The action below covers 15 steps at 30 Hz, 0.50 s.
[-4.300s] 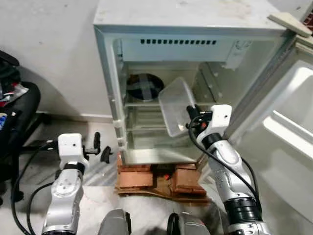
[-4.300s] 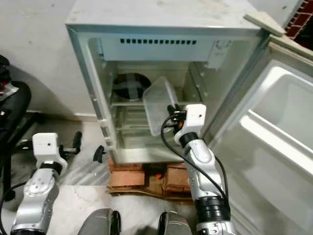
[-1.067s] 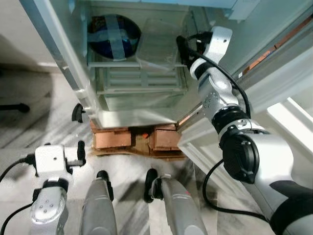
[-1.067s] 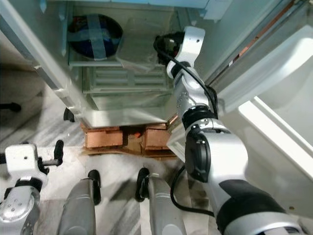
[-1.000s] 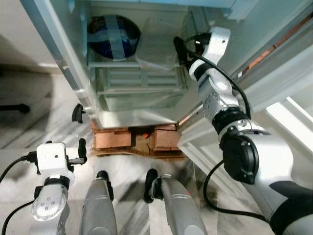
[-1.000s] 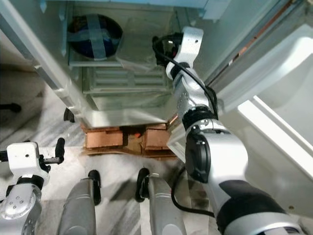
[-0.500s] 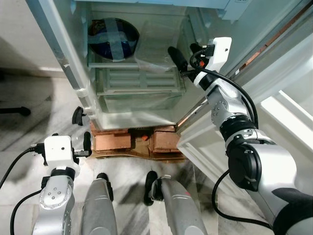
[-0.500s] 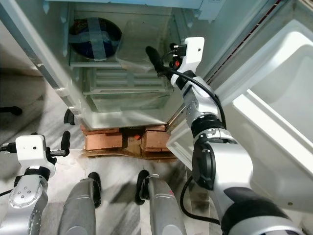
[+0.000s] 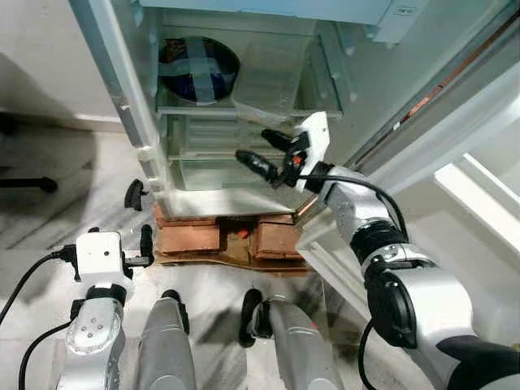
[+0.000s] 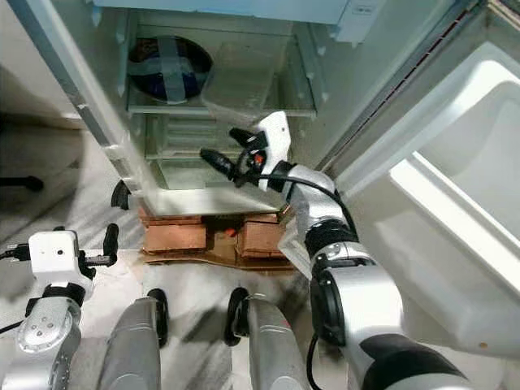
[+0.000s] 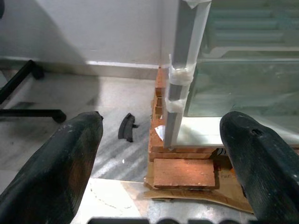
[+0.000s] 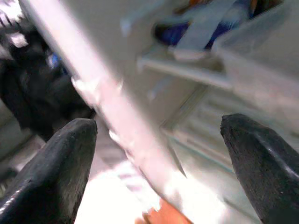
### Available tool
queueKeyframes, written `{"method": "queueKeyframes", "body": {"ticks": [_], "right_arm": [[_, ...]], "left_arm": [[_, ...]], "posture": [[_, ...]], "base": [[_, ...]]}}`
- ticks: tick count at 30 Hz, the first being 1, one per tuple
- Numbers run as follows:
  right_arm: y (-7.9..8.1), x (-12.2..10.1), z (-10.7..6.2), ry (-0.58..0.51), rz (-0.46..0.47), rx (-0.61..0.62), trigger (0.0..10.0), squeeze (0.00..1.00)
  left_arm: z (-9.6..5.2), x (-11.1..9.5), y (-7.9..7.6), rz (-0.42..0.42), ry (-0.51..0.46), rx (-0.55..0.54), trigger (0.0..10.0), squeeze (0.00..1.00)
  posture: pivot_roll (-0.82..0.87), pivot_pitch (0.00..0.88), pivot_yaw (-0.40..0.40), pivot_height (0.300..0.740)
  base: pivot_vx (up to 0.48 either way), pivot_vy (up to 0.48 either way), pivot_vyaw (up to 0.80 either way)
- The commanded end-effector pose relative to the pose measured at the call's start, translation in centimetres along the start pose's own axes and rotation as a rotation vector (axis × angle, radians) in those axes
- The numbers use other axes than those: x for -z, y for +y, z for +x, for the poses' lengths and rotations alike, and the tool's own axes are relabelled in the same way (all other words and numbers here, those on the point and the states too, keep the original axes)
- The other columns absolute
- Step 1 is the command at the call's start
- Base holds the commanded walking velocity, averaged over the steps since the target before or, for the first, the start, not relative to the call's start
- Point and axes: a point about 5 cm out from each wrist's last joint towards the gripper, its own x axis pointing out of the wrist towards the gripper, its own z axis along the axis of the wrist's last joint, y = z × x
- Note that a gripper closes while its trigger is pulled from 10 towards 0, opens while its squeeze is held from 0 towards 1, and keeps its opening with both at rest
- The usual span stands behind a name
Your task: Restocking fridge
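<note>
Clear container (image 9: 272,77) lies flat on the fridge (image 9: 122,106) shelf, long axis front-to-back.

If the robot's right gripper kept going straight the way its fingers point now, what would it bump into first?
Probably the fridge's left front frame. The right gripper, open and empty, points leftward across the fridge opening, below the clear container; its wrist view shows that pale frame between the fingers. Depth is unclear.
</note>
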Motion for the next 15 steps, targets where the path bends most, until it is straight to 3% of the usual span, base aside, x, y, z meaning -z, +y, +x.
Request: {"method": "queueKeyframes", "body": {"ticks": [1, 6, 8, 15], "right_arm": [[-0.1, 1.3, -0.4, 0.065, -0.016, 0.043, 10.0, 1.00], [0.2, 1.3, 0.3, 0.085, -0.023, 0.095, 10.0, 1.00], [0.3, 1.2, 1.0, 0.122, -0.069, 0.148, 10.0, 1.00], [0.1, -0.4, 2.2, 0.131, -0.171, 0.238, 10.0, 1.00]], "left_arm": [[-0.7, 0.5, -0.2, 0.002, 0.023, 0.003, 10.0, 0.00], [-1.7, 0.9, 0.1, 0.004, 0.043, -0.007, 10.0, 0.00], [-2.7, 1.1, 0.1, -0.001, 0.061, -0.019, 10.0, 0.00], [-4.2, 1.4, 0.2, -0.004, 0.087, -0.041, 10.0, 0.00]], "posture": [[0.26, 0.271, -0.162, 0.740], [0.26, 0.303, -0.173, 0.740], [0.27, 0.334, -0.191, 0.740], [0.27, 0.376, -0.224, 0.740]], "base": [[0.000, 0.000, 0.00], [0.000, 0.000, 0.00], [0.000, 0.000, 0.00], [0.000, 0.000, 0.00]]}}
